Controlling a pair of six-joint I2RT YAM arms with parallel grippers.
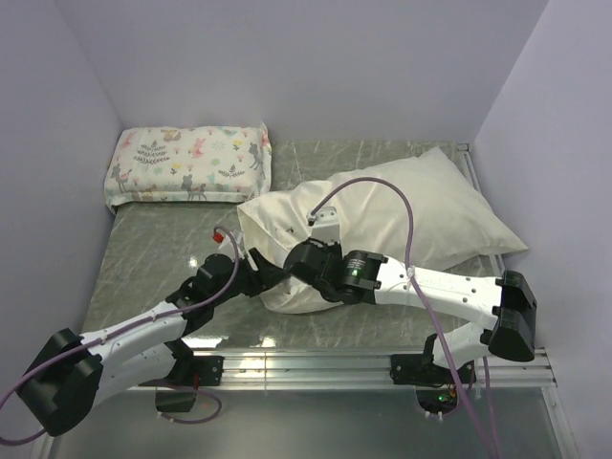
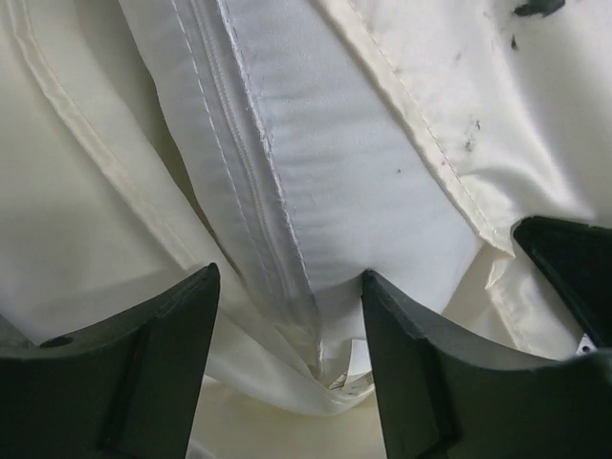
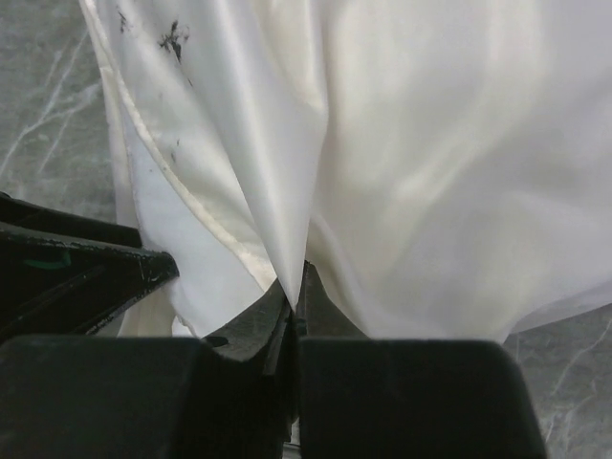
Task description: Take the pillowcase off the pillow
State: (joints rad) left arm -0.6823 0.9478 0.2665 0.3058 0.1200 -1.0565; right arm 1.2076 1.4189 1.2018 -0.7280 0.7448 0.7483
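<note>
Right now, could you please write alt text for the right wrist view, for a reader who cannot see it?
The right gripper is shut, pinching a fold of the cream pillowcase, which hangs in shiny wrinkles and fills most of the view. Grey marbled table shows at the left edge and lower right corner.

pillow [image 2: 325,172]: mostly hidden inside pillowcase [image 1: 421,215], only zipped edge showing
right jaws: out of sight from above, behind the right wrist

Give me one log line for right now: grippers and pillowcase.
right gripper: shut on pillowcase fold | left gripper: open, astride pillow edge | pillowcase: not yet off pillow
</note>
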